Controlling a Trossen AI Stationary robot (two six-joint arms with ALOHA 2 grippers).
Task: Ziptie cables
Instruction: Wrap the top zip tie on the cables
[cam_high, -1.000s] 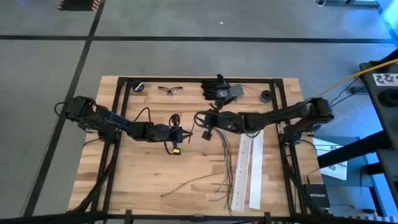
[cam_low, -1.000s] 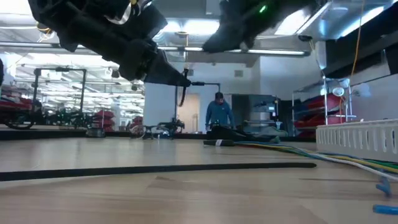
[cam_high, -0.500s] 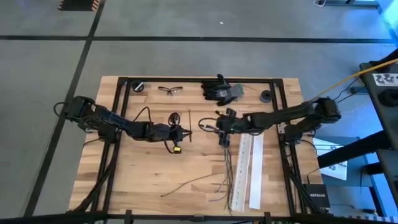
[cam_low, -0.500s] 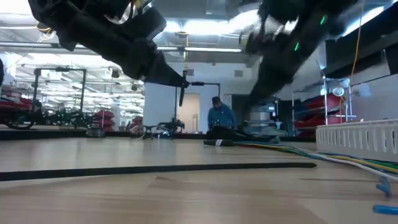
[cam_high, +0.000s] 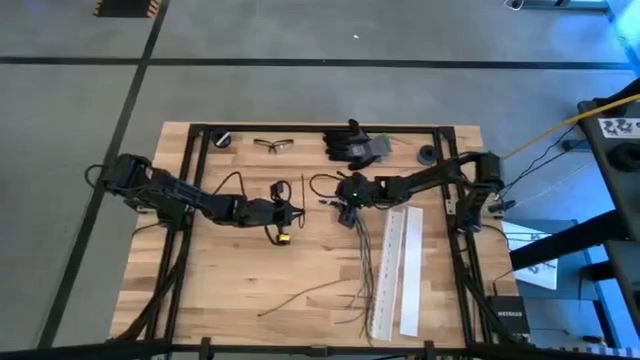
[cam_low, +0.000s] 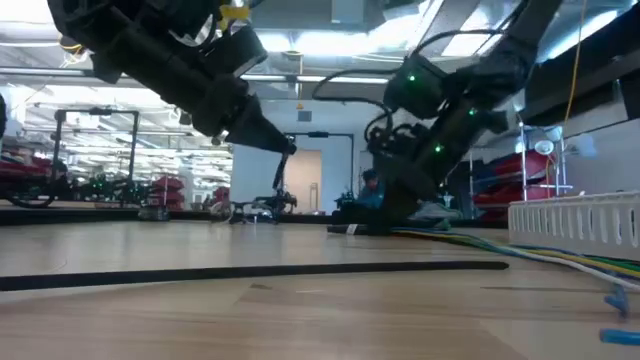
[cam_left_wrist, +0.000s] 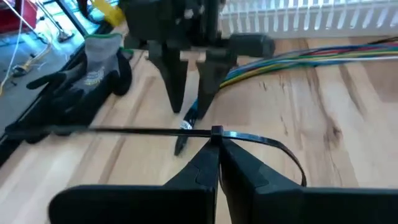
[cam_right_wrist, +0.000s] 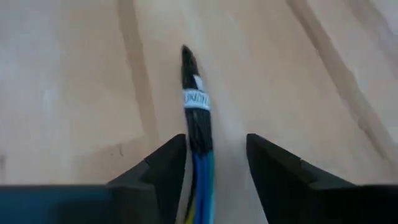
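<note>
Seen from above, two dark arms reach toward the middle of a wooden table (cam_high: 230, 290). The left gripper (cam_high: 296, 211) sits left of centre, pinched together on a thin black zip tie (cam_high: 303, 195) that stands crosswise at its tip. The right gripper (cam_high: 345, 196) is just beside it, at the top end of the cables (cam_high: 362, 255) — a loose fan of thin wires trailing toward the near edge, next to two white strips, one perforated and one plain. Black gloves (cam_high: 355, 143) and safety glasses (cam_high: 273, 144) lie at the far edge. At table height, the right gripper (cam_low: 385, 205) is down at the wood where the wires begin, likely to gather them. From the left wrist, its closed fingers (cam_left_wrist: 208, 168) clamp the tie (cam_left_wrist: 137, 130) near its head, presenting it toward the other arm. From the right wrist, the fingers (cam_right_wrist: 165, 168) stand apart, straddling the bundle's banded end (cam_right_wrist: 196, 118) — not yet squeezing it.
</note>
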